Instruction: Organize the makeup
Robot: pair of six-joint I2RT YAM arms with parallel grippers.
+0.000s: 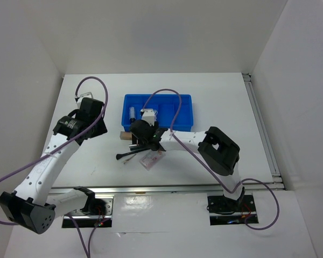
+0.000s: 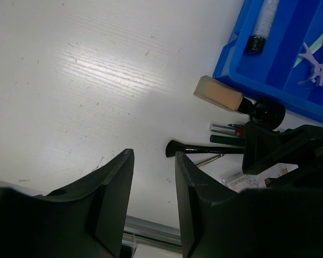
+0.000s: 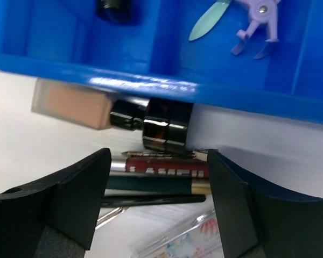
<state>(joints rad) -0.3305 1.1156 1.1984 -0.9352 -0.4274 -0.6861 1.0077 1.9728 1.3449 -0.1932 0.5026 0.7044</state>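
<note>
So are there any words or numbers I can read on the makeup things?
No text here can be read for sure.
On the red tube: pale letters along its side, too blurred to read.
On the clear packet: colourful print, too blurred to read.
On the blue tray: no writing shows.

Glossy blue plastic tray (image 3: pixel 151 83); beside it a matt tan bottle (image 3: pixel 70 105) with shiny black cap (image 3: pixel 167 126); scuffed white worktop (image 2: pixel 70 80).

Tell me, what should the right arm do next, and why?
Probably lower the right gripper and close it on the black-capped bottle. The gripper hangs open right over that bottle, which lies outside the blue tray, near its wall, so it is not yet sorted.
</note>
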